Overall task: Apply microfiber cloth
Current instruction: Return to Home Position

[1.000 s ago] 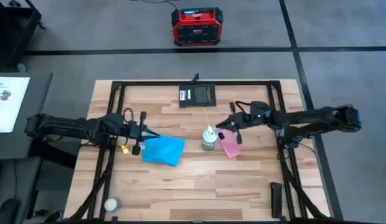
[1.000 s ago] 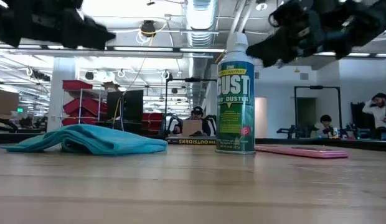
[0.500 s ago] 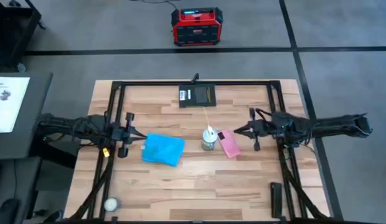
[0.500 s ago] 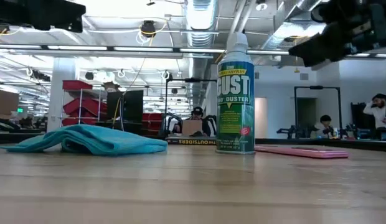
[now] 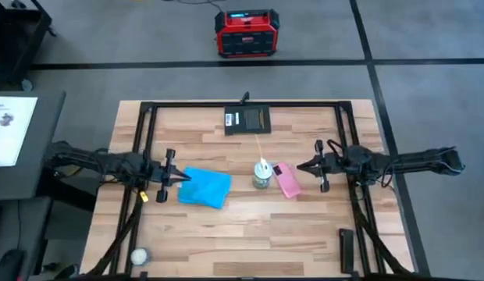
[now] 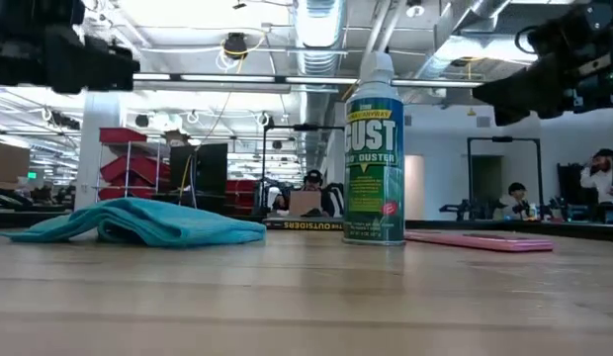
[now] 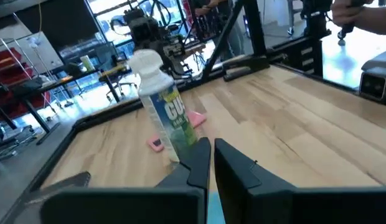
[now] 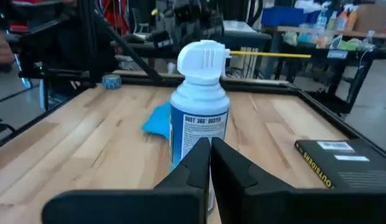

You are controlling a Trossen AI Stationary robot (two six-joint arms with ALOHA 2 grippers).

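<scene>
The blue cloth [image 5: 204, 187] lies loose and slightly rumpled on the wooden surface [image 5: 226, 234], left of the middle, with nothing gripping it — my left hand [image 5: 180, 179] hangs just beside its left edge, fingers pressed together to a point and aimed straight at it. The level view across the surface shows that hand held up in the air, clear of the cloth rather than resting on it. The cloth's longer side runs roughly across the surface, from my left arm's side toward the spray can [image 5: 261, 175], tilted a little, so its short left edge is the one facing my left fingertips. My right hand [image 5: 299, 165], also pressed together and carrying nothing, hovers on the other side of the can, near the pink phone [image 5: 286, 181] that lies flat just to the can's right. Can and phone both stand between that hand and the cloth. The black book [image 5: 249, 119] sits well apart at the back edge of the surface. I judge the wiping finished and this to be the step of parking both arms. Should the cloth be wanted again, the left arm is plainly the nearer — it would need only to spread its fingers, drop and close on that near edge, while the right would have to reach past the can and risk tipping it.
</scene>
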